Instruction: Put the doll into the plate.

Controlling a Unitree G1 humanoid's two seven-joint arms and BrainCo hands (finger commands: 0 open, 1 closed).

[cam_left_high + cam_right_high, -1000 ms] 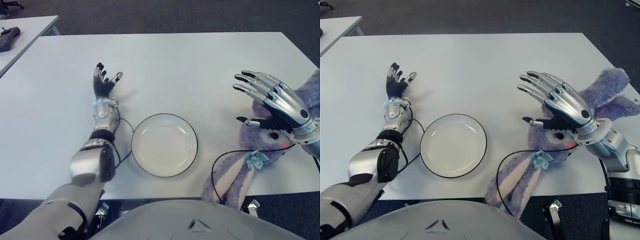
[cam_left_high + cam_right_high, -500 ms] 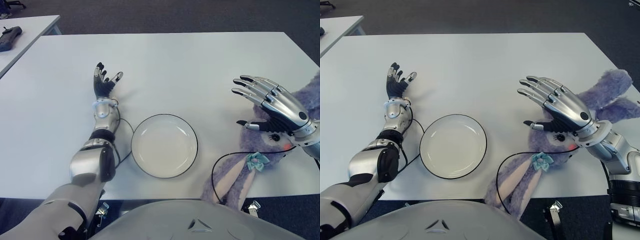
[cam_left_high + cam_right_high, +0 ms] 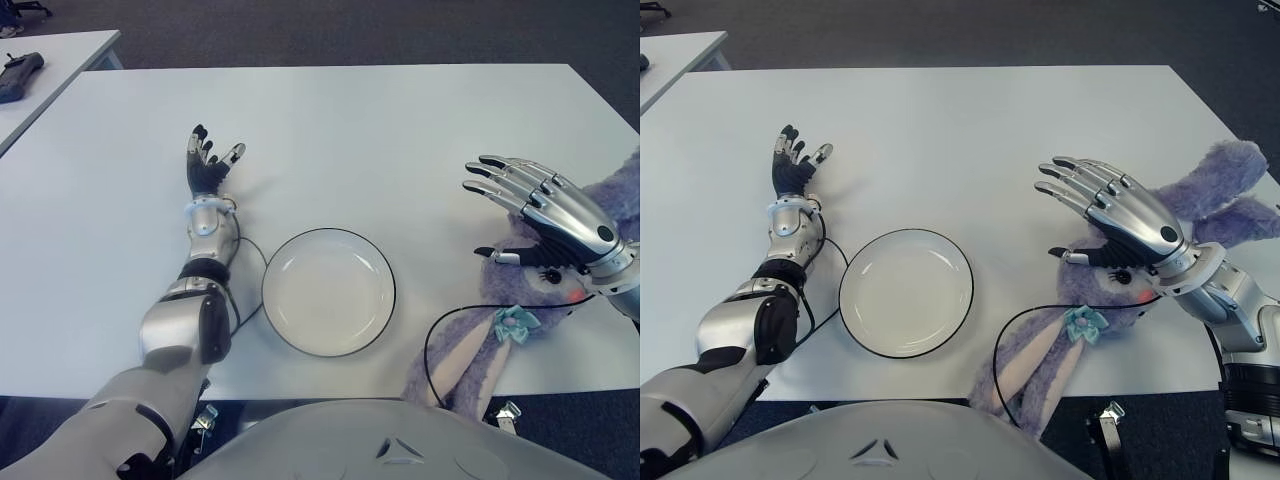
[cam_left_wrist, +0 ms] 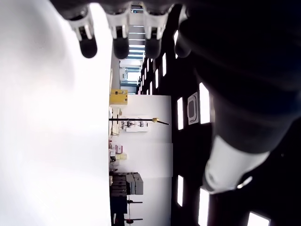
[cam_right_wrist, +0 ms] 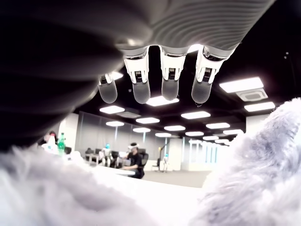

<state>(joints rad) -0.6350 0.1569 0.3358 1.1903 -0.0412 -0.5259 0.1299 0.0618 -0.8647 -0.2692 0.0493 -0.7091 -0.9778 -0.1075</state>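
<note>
The doll (image 3: 1035, 350), a purple plush rabbit with a teal bow, lies at the table's right front edge, its ears (image 3: 1218, 172) pointing to the front left. My right hand (image 3: 1085, 215) hovers just above its head with fingers spread and open; whether it touches the fur is unclear. The right wrist view shows straight fingers (image 5: 162, 80) over purple fur (image 5: 244, 188). The empty white plate (image 3: 328, 290) with a dark rim sits left of the doll, near the front edge. My left hand (image 3: 207, 160) shows open, palm facing inward, beyond and left of the plate.
A black cable (image 3: 432, 340) loops from my right wrist across the doll's body. Another cable (image 3: 250, 250) runs along my left forearm beside the plate. A second table (image 3: 60, 50) at the far left carries a dark device (image 3: 15, 75). The white table (image 3: 400, 130) stretches behind.
My right hand has sunk a little lower over the doll's head, fingers still spread. The doll has shifted slightly; the plate and the left arm have not moved.
</note>
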